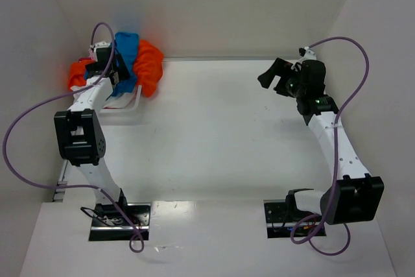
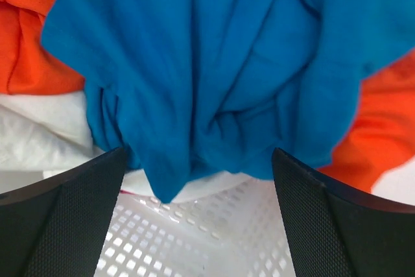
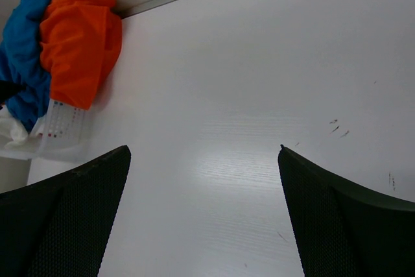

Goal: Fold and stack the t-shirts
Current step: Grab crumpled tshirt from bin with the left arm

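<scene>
You can see the blue shirt (image 2: 220,63) is soft cloth, dull and full of folds. The orange shirt (image 3: 81,43) is the same dull cloth. The white basket (image 2: 194,238) is hard plastic with little holes. The table (image 3: 259,95) is smooth, a bit shiny, with tiny dark marks. The black fingers (image 3: 58,218) look dull and bumpy, like fine net.

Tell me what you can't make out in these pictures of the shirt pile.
Top external: the left arm covers the middle of the pile, so the number of shirts is unclear.
Left wrist: the bright blue cloth shirt hides most of the white cloth and white perforated basket; the bright orange cloth shirt runs off the frame.
Right wrist: the left edge cuts off the pile.
</scene>
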You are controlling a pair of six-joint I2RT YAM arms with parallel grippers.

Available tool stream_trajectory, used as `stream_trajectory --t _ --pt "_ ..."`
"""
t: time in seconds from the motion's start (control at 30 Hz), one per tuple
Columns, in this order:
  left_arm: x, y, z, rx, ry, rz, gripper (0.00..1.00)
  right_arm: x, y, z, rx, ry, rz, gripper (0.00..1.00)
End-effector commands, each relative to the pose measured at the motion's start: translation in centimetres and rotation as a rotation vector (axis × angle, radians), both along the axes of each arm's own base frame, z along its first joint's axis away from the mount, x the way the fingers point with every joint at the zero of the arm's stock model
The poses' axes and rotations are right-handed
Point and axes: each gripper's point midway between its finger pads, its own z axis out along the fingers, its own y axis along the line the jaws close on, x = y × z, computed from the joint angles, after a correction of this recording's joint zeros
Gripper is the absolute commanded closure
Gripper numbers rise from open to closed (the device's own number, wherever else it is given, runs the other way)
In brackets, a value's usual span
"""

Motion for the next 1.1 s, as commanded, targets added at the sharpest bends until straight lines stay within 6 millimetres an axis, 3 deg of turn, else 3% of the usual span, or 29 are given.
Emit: stream_trajectory --t 0.0,0.1,0.13,0.23,0.27,0.37,0.43,0.53,0.67,0.7,0.77,0.9,0.93,0.97,1.07 --pt "2.4 1.4 2.2 -0.003 -0.114 0.055 0.01 -0.2 0.0 2.3 -0.013 -0.090 -0.001 0.00" --pt "2.8 2.2 1.5 0.011 -0.126 0.107 0.01 -0.4 0.0 2.6 -0.012 -0.100 -0.002 0.00" --pt "3.1 2.2 2.0 0.012 -0.149 0.108 0.07 -0.4 0.0 2.6 -0.012 -0.100 -0.002 0.00" --pt "3.2 3.3 0.9 0.006 -0.145 0.132 0.11 -0.5 0.0 2.6 -0.020 -0.110 0.001 0.00" --pt "3.5 3.1 -0.7 -0.011 -0.121 0.125 0.13 -0.5 0.0 2.6 -0.020 -0.110 0.001 0.00" --pt "3.9 3.8 -1.4 -0.045 -0.119 0.139 0.20 -0.6 0.0 1.7 -0.021 -0.090 0.002 0.00" --pt "3.8 4.1 -1.4 -0.057 -0.124 0.146 0.33 -0.7 0.0 2.2 -0.020 -0.108 0.001 0.00" --pt "3.7 4.5 -1.8 -0.057 -0.118 0.142 0.44 -0.7 -0.2 1.8 -0.024 -0.099 -0.007 0.00" --pt "2.9 5.3 -1.2 -0.064 -0.127 0.166 0.76 -0.7 -0.2 1.8 -0.015 -0.097 -0.010 0.00" --pt "3.0 5.0 -0.6 -0.076 -0.140 0.147 0.90 -0.9 -0.2 2.2 -0.014 -0.107 -0.010 0.00" --pt "2.2 5.1 1.1 -0.092 -0.177 0.158 0.99 -1.1 -0.1 3.0 -0.002 -0.122 -0.014 0.00" --pt "1.0 3.6 7.2 -0.108 -0.283 0.085 1.00 -1.4 0.0 4.9 0.003 -0.153 -0.006 0.00" --pt "0.3 2.6 9.9 -0.119 -0.324 0.033 1.00 -1.7 0.2 5.4 0.008 -0.159 0.007 0.00" --pt "-0.3 2.0 11.1 -0.123 -0.336 0.002 1.00 -1.8 0.4 6.0 0.012 -0.171 0.021 0.00" --pt "-2.2 -2.1 18.2 -0.114 -0.421 -0.158 1.00 -3.0 1.6 8.3 0.045 -0.219 0.089 0.00"
